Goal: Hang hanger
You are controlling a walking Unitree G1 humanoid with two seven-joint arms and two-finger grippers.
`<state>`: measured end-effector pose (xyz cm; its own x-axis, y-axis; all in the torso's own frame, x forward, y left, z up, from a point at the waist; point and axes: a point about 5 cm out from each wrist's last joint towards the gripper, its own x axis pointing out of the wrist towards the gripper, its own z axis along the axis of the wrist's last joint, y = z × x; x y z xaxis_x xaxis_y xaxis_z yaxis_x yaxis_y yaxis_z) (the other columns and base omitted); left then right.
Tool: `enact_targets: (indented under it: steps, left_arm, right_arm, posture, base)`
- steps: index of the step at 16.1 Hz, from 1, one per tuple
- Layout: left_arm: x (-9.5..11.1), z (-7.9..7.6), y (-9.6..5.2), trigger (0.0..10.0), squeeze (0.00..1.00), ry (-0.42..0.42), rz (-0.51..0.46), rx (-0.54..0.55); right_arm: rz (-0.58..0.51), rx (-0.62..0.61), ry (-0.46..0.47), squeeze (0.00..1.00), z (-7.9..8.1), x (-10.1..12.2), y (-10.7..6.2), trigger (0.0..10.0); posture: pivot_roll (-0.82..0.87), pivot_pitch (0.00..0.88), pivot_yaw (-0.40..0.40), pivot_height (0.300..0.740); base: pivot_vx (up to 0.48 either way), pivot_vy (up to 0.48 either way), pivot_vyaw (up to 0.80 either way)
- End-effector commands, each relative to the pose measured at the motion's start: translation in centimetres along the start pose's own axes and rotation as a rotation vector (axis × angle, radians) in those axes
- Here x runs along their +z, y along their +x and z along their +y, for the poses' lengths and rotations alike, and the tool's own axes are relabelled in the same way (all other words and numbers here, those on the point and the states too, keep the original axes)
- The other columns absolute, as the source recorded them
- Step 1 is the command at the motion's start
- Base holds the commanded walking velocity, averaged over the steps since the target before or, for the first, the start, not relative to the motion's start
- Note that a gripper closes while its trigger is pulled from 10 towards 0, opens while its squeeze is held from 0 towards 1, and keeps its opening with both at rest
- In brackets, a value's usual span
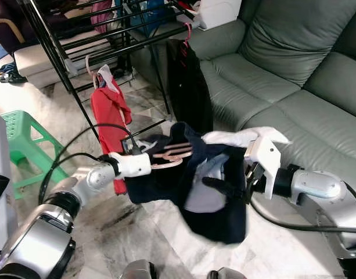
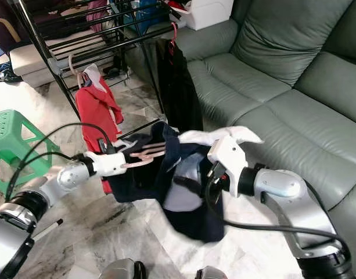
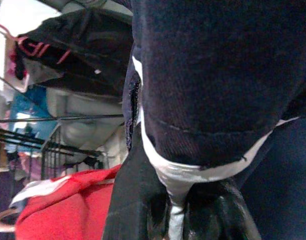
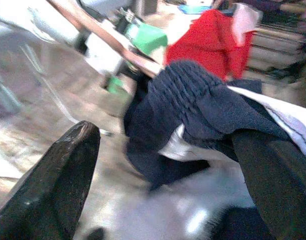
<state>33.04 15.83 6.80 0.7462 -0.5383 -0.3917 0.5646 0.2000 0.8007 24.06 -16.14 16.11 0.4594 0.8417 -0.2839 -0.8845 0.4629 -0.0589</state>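
Left eye view: the left end effector (image 1: 157, 156) holds a navy garment by its pale edge out in front of the robot, low over the marble floor (image 1: 137, 232); the garment (image 1: 215, 192) has a pale lining, and the pink hanger shows against it.
Right eye view: the right end effector (image 2: 192, 185) reaches into the garment's front folds, one black finger showing against the lining. The black drying rack (image 2: 90, 35) stands well beyond, with a red shirt (image 2: 96, 107) and a black garment (image 2: 178, 87) already hung; the green sofa (image 2: 294, 81) is to the right.
Left wrist view: dark cloth fills the near field; these fingers pinch its pale edge.
Right wrist view: the two black fingers (image 4: 53, 180) are spread wide, cloth lying against one, nothing pinched.
Step in hand: apparently dressing the hanger; it is not yet on the rack.
Next move: likely settling the garment's shoulders, then lifting the hook to a free rail.
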Motion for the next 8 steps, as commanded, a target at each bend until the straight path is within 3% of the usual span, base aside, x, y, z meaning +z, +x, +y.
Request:
enact_targets:
  steps: [1, 2, 3, 4, 5, 6, 7, 8]
  left_arm:
    - [0.5, -0.1, 0.4, 0.0, 0.00, -0.028, -0.012, -0.017]
    - [0.6, 0.0, 0.6, 0.0, 0.00, -0.043, -0.010, -0.003]
    - [0.6, 0.2, 0.7, 0.0, 0.00, -0.050, 0.005, 0.016]
    - [0.6, 0.2, 0.8, 0.0, 0.00, -0.050, 0.008, 0.018]
    - [0.5, 0.3, 0.9, 0.0, 0.00, -0.030, 0.025, 0.027]
    - [0.5, 0.4, 0.9, 0.0, 0.00, -0.009, 0.031, 0.028]
    - [0.6, 0.5, 0.9, 0.0, 0.00, 0.027, 0.026, 0.022]
    - [0.6, 0.5, 0.9, 0.0, 0.00, 0.046, 0.025, 0.011]
  right_arm:
    - [0.056, 0.108, 0.100, 1.00, 1.5, -0.5, -0.6, 10.0]
    - [0.161, 0.141, 0.078, 1.00, 2.2, -2.1, -1.0, 10.0]
    - [0.349, 0.187, 0.036, 1.00, 3.7, -5.2, -1.9, 10.0]
    - [0.379, 0.207, 0.025, 1.00, 4.2, -5.7, -2.1, 10.0]
    - [0.417, 0.296, -0.005, 1.00, 5.7, -6.0, -2.6, 10.0]
    - [0.415, 0.320, -0.024, 0.84, 6.2, -5.7, -2.7, 10.0]
    - [0.385, 0.303, -0.063, 0.00, 5.9, -4.7, -2.5, 10.0]
    - [0.285, 0.255, -0.096, 0.00, 5.1, -2.7, -1.9, 10.0]
  posture:
    - [-0.09, 0.002, 0.074, 0.740]
    - [-0.09, 0.002, 0.074, 0.740]
    - [-0.09, 0.005, 0.076, 0.740]
    - [-0.09, 0.005, 0.076, 0.740]
    - [-0.10, 0.009, 0.086, 0.740]
    - [-0.10, 0.011, 0.089, 0.740]
    - [-0.11, 0.011, 0.092, 0.740]
    - [-0.11, 0.012, 0.100, 0.740]
  base:
    - [0.000, 0.000, 0.00]
    - [0.000, 0.000, 0.00]
    - [0.000, 0.000, 0.00]
    - [0.000, 0.000, 0.00]
    - [0.000, 0.000, 0.00]
    - [0.000, 0.000, 0.00]
    - [0.000, 0.000, 0.00]
    - [0.000, 0.000, 0.00]
